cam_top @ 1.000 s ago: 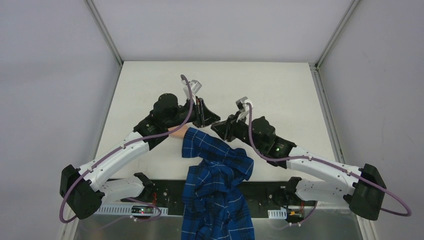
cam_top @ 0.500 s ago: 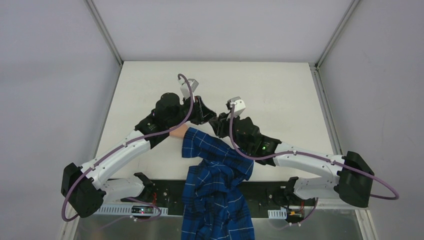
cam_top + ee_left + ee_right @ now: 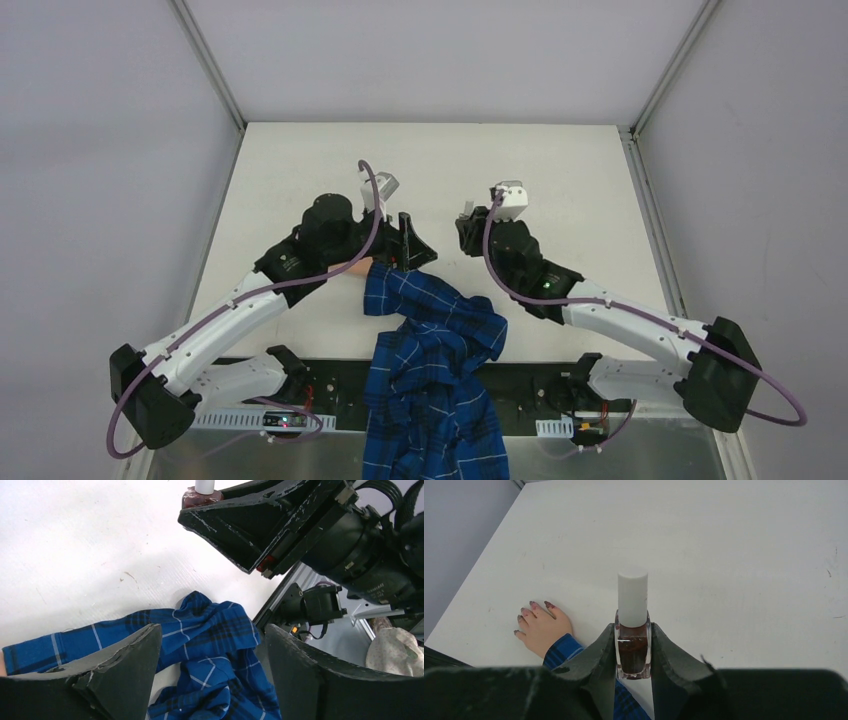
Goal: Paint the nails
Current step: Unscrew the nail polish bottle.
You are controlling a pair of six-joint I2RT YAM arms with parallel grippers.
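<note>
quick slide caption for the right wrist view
Right end effector shut on a white-capped polish bottle, near a pale hand with dark reddish nails.

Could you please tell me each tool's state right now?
Left tool: open, empty.
Right tool: closed on the dark-red glass polish bottle with white cap.

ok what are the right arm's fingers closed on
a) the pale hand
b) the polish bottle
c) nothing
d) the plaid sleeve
b: in the right wrist view the right fingers press on both sides of the white-capped polish bottle, while the hand lies apart to the left.
</note>
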